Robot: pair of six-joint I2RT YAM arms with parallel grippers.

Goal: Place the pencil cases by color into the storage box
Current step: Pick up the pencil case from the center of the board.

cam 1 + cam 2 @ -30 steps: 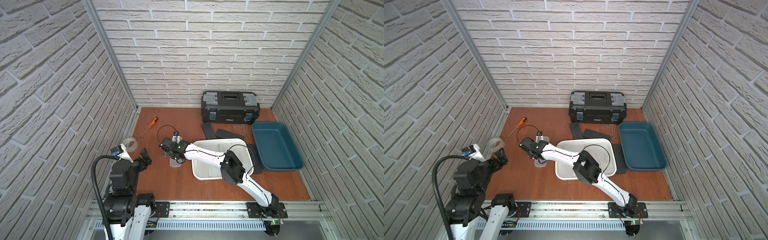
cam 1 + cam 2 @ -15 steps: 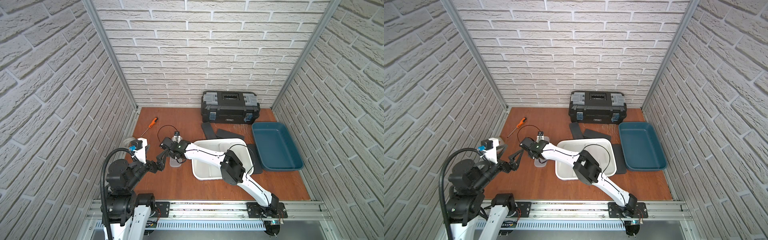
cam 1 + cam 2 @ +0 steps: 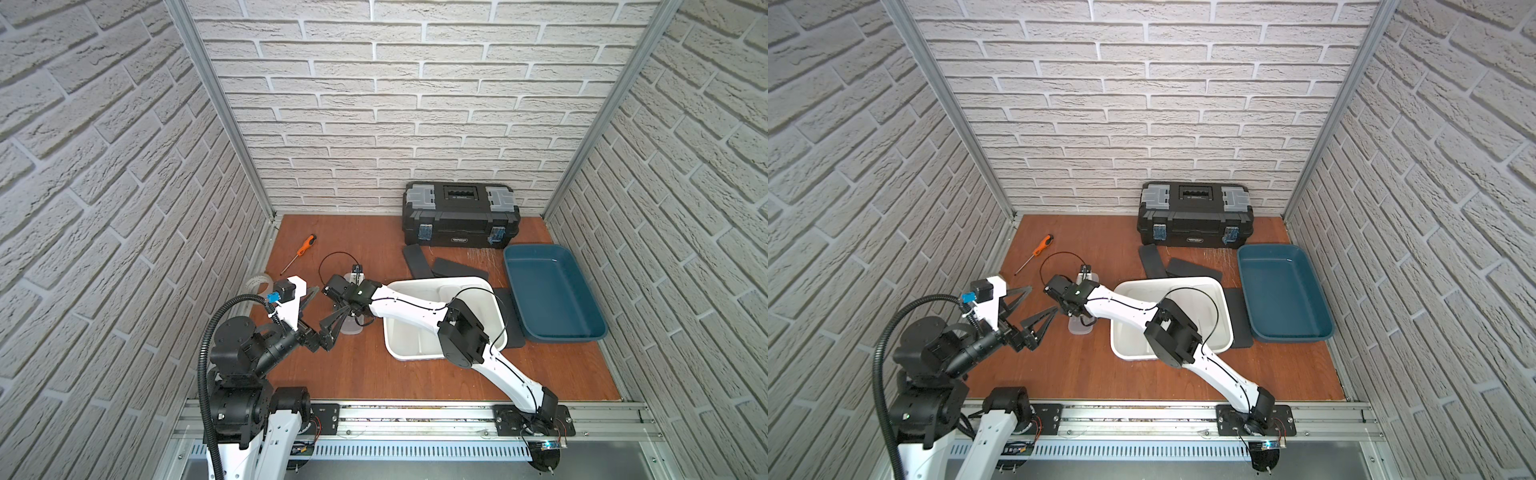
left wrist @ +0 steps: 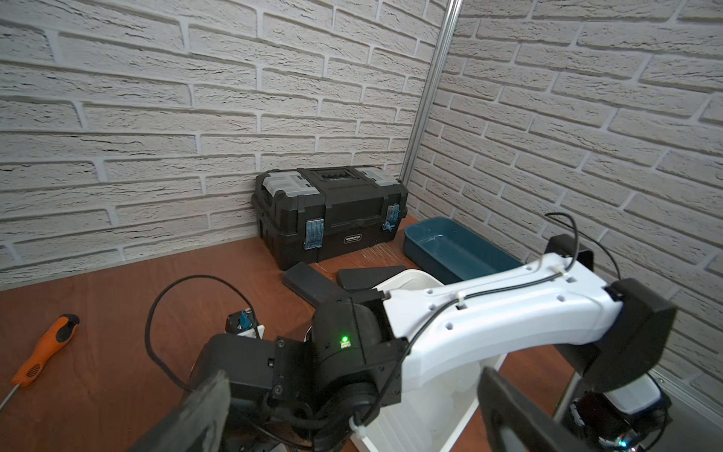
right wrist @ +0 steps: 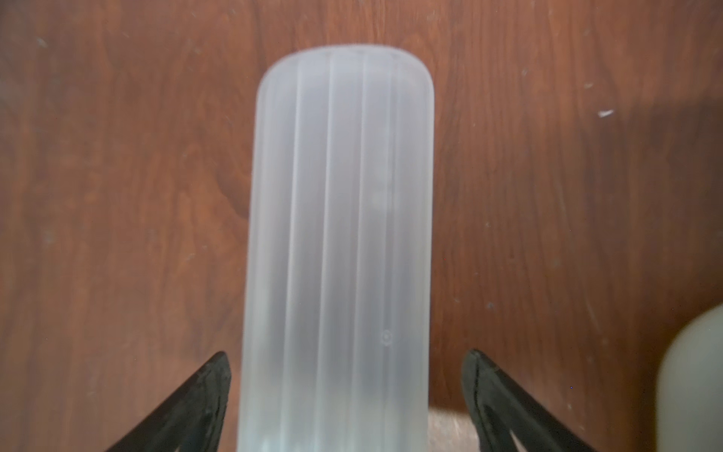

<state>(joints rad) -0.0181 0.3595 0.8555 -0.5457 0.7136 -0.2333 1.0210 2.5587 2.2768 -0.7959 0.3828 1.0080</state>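
**Pencil case lined up for the pick, not yet gripped**

A frosted translucent ribbed plastic pencil case [image 5: 340, 250] lies flat on the brown wooden table [image 3: 374, 374]. It sits just beside the white rectangular plastic tub [image 3: 409, 351], on the tub's side nearest the left arm. The right gripper [image 5: 347, 353] reaches across the tub and hangs directly over the case. Its jaws are spread, one finger off each long edge, with bare wood showing on both sides, so nothing is pinched. The left gripper [image 3: 1042, 298] hovers near the same case, farther from the tub, jaws wide apart and empty. A matte black flat pencil case [image 3: 417, 259] and a second black case [image 3: 459, 268] lie behind the tub, toward the back wall.

The step in hand looks like the grasp on the frosted case. Next, the right gripper needs to drop until its fingers bracket the case's edges and close across its width. It then has to lift the case and carry it over the rim into the tub, probably the place for pale cases. The smooth plastic may slip, and the left gripper sits close enough to get in the way.
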